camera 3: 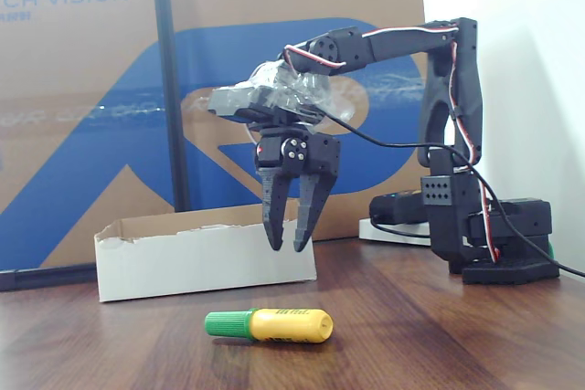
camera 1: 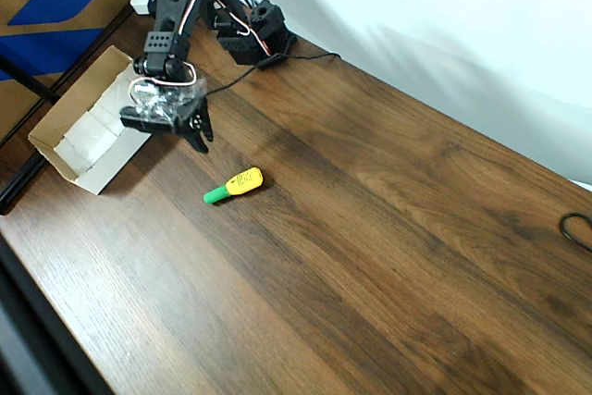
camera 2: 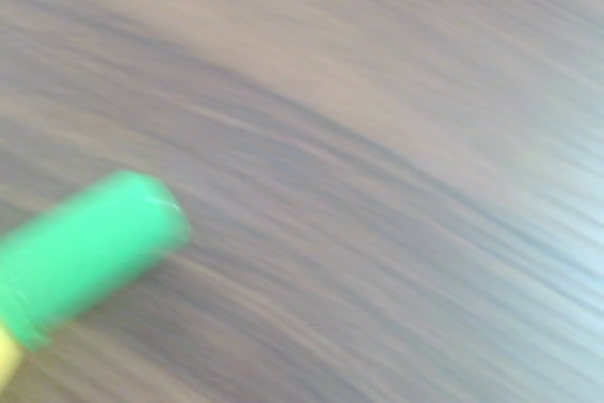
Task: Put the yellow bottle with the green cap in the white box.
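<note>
- One yellow bottle with the green cap [camera 3: 269, 325] lies on its side on the wooden table [camera 1: 388, 228], a short way from the white box [camera 1: 88, 131], on the box's open-table side in the overhead view.
- Its cap points back toward the box in that view; the wrist view, badly blurred, catches the cap [camera 2: 80, 252] low at the picture's left.
- Above the table, between box and bottle, the gripper [camera 3: 287, 246] hangs with its fingers parted and nothing between them, tips pointing down.
- Judging by its look, the bottle is light, stiff plastic with a smooth oval body, so it may roll or slide when touched.
- Best hold, I judge: across the yellow body's middle, since the tapered cap could slip out of the fingers.
</note>
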`<state>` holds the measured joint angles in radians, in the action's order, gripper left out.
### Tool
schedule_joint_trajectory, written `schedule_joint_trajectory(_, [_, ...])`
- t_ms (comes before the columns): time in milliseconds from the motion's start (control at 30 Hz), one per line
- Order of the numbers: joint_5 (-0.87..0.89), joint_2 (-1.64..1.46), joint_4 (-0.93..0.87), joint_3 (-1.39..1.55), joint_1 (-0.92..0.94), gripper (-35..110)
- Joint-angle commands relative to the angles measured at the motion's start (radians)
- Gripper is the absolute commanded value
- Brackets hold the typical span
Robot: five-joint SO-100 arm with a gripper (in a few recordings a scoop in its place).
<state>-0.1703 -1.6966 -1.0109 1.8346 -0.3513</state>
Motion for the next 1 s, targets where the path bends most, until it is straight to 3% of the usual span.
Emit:
schedule_joint_trajectory(0, [-0.002,0.02,-0.009,-0.084,-0.046,11])
schedule_joint_trajectory(433, [-0.034,0.285,-0.035,-0.255,-0.097,19])
schedule_joint_trajectory(700, [-0.052,0.302,-0.098,-0.331,-0.104,31])
schedule_joint_trajectory(967, [-0.015,0.37,-0.16,-0.446,-0.133,32])
